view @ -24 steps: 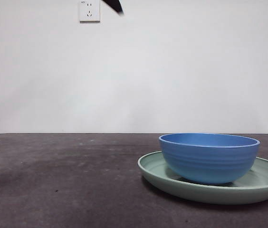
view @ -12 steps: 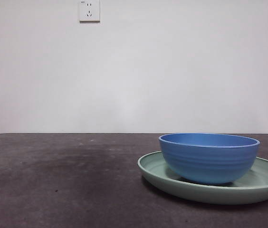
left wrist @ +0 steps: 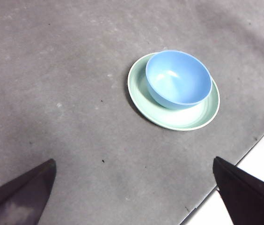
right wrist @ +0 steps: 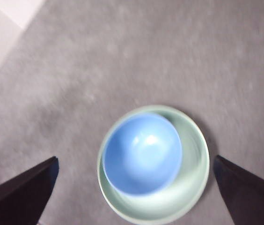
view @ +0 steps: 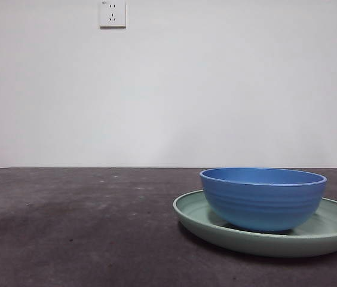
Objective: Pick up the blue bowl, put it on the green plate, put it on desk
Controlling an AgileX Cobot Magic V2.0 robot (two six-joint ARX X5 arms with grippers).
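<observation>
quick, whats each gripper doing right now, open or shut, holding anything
Left gripper: open, holding nothing.
Right gripper: open, holding nothing, above the blue bowl on the green plate.

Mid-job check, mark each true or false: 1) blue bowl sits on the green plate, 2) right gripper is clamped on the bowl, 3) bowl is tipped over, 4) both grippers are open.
1) True: the blue bowl rests on the green plate.
2) False: the right gripper is above the bowl, holding nothing.
3) False: the bowl stands upright.
4) True: the left gripper is open too, off to the side over the desk.
</observation>
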